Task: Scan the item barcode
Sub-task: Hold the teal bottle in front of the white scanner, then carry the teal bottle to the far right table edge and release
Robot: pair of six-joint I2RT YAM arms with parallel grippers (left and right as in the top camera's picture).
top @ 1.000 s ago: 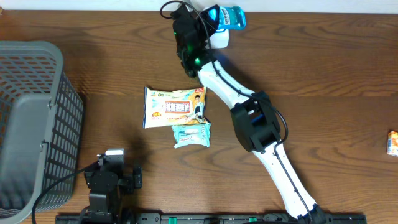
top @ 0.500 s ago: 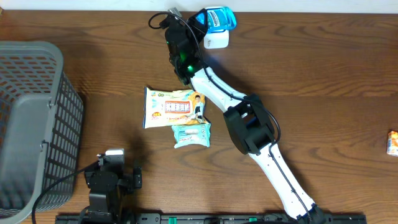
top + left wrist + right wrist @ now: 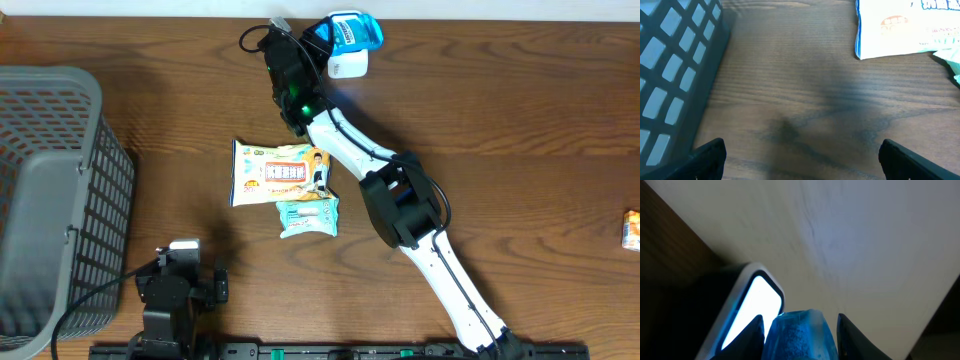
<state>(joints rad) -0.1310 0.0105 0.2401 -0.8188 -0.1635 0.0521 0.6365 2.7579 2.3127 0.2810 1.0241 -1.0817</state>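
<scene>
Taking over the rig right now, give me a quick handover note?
The left gripper is open and empty, low over the table beside the grey basket.
The right gripper is shut on the blue item, held at the table's far edge next to the white scanner, whose window is lit.
Done: blue item picked and presented; can't tell whether the barcode read.
Left: snack packet and teal packet lie mid-table, touching; a small item sits at the right edge.
</scene>
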